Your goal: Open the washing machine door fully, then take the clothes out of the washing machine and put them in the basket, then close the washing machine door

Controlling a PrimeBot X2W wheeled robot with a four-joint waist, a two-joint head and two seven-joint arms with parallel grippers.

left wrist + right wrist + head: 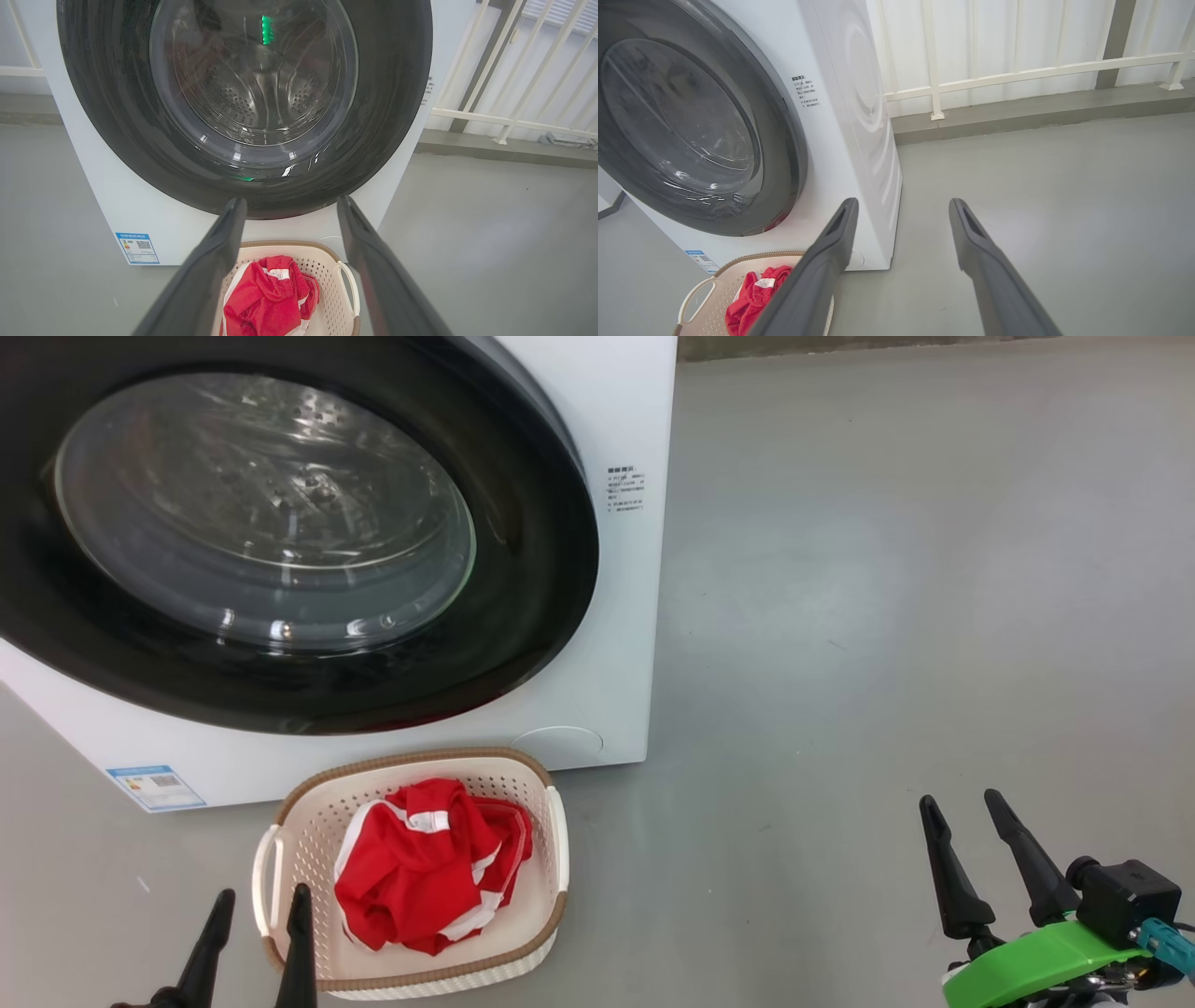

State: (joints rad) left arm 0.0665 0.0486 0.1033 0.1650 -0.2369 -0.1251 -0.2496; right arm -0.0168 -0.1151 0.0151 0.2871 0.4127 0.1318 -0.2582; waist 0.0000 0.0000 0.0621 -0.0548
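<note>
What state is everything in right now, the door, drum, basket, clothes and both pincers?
washing machine door: shut
drum: no clothes visible inside
basket: upright, partly filled
red clothes: bunched in the basket
left pincer: open, empty
right pincer: open, empty

Head above, wrists low; shared basket [411,761]

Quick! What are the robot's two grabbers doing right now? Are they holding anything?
Left gripper: open, holding nothing.
Right gripper: open, holding nothing.
</note>
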